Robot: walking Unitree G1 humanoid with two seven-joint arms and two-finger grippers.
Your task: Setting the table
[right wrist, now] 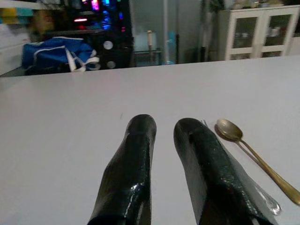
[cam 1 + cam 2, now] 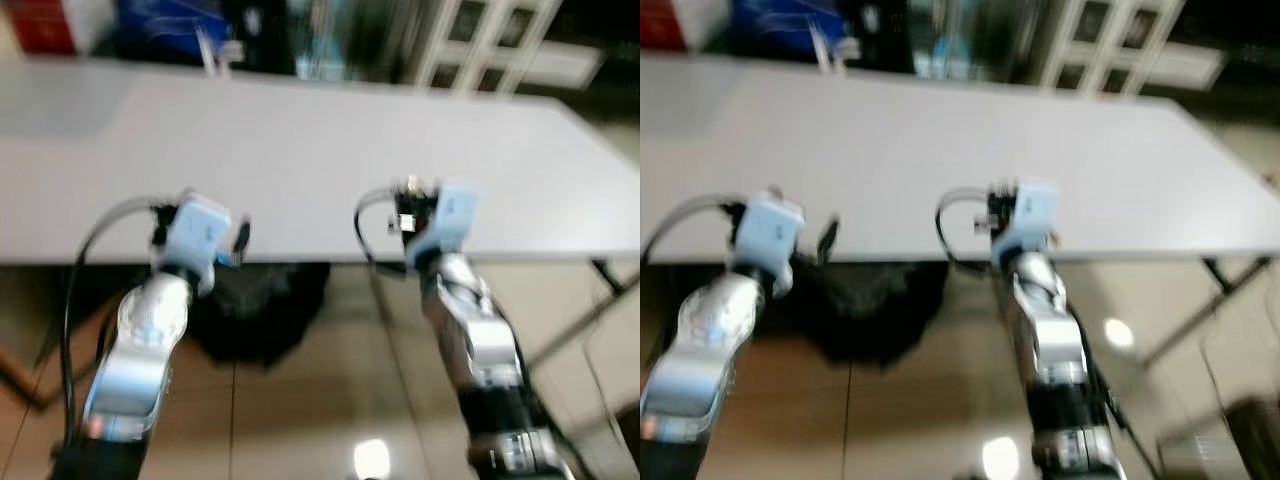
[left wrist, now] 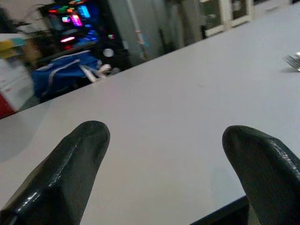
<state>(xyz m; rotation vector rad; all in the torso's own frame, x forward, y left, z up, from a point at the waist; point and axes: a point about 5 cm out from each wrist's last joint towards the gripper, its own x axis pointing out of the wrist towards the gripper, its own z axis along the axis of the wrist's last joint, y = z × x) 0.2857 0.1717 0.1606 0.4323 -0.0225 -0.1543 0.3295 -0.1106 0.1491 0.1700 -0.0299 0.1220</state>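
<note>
Nearest the robot, both arms are reaching over the near edge of the long white table (image 2: 300, 150), seen blurred from the head. The left gripper (image 3: 168, 154) is hovering spread wide with nothing between its fingers. The right gripper (image 1: 164, 140) is hovering nearly closed above the tabletop, a narrow gap between its fingers and nothing visibly held.

Just beside the right gripper's fingers, a brass-coloured spoon (image 1: 243, 150) is lying flat on the table, and a silvery fork (image 1: 260, 194) is resting between it and the nearer finger, partly hidden by that finger. The tines of the fork (image 3: 293, 61) are also showing far off in the left wrist view.

If the cutlery is being placed, the step probably calls for keeping the right gripper raised so the finger does not drag the fork askew.

Beyond the table a blue bag (image 1: 56, 54), a dark unit with coloured lights (image 3: 70, 23) and a white cabinet (image 1: 255, 33) are standing.
</note>
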